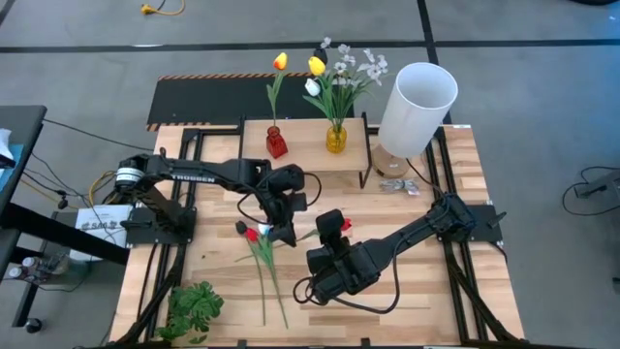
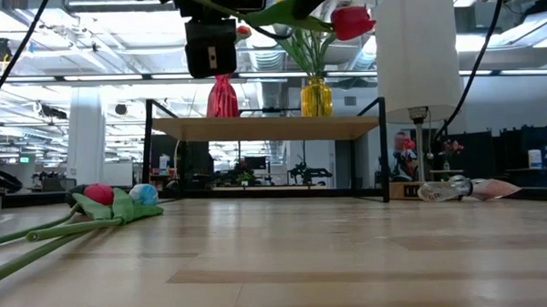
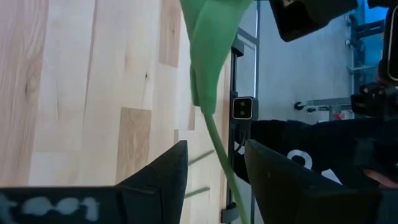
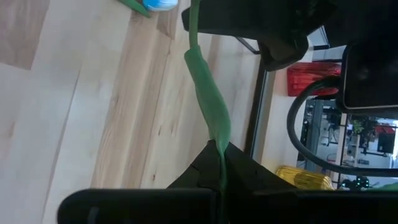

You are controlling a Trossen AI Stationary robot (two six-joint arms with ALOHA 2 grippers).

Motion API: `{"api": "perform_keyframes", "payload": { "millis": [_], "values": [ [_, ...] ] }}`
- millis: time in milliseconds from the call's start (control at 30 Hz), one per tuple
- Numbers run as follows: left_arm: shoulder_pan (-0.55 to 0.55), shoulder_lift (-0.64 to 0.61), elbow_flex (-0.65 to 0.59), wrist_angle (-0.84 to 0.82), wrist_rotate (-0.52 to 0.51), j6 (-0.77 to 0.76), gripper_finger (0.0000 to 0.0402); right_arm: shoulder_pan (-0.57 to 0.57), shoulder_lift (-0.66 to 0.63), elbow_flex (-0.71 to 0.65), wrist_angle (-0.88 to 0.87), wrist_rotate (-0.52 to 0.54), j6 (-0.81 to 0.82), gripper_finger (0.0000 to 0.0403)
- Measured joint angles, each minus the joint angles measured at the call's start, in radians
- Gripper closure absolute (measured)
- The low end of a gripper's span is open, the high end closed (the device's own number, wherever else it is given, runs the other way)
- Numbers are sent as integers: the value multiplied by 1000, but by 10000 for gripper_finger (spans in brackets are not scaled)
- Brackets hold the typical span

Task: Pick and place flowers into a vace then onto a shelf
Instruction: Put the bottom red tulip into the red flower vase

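Flowers (image 1: 341, 78) stood in a yellow vase (image 1: 336, 138) on the shelf (image 1: 310, 147): a yellow tulip, a white one and a spray of small white blossoms. Beside it, a red vase (image 1: 276, 142) held one yellow tulip (image 1: 280, 61). Three more tulips (image 1: 260, 254) lay flat on the worktop (image 1: 426, 291). A red tulip (image 2: 353, 22) was up in the air between the two arms. The right pincer (image 4: 219, 163) was clenched on its green stem. The left pincer (image 3: 214, 163) had its fingers apart on either side of that stem, not squeezing it. In the low view both arms were cut off at the top. A white lampshade (image 1: 417, 109) stood beside the shelf's end.
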Motion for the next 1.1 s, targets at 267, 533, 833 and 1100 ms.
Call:
{"api": "perform_keyframes", "payload": {
  "millis": [267,533,833,1100],
  "values": [
    [-13,0,0,0,-17,-23,253,0,0,0,6,36,0,403],
    [-12,0,0,-2,-27,-37,298,0,0,0,22,53,-2,403],
    [-13,0,0,5,-45,-47,394,5,0,0,22,45,-1,403],
    [-13,0,0,1,-43,-40,400,5,0,0,54,45,54,403]
  ]
}}
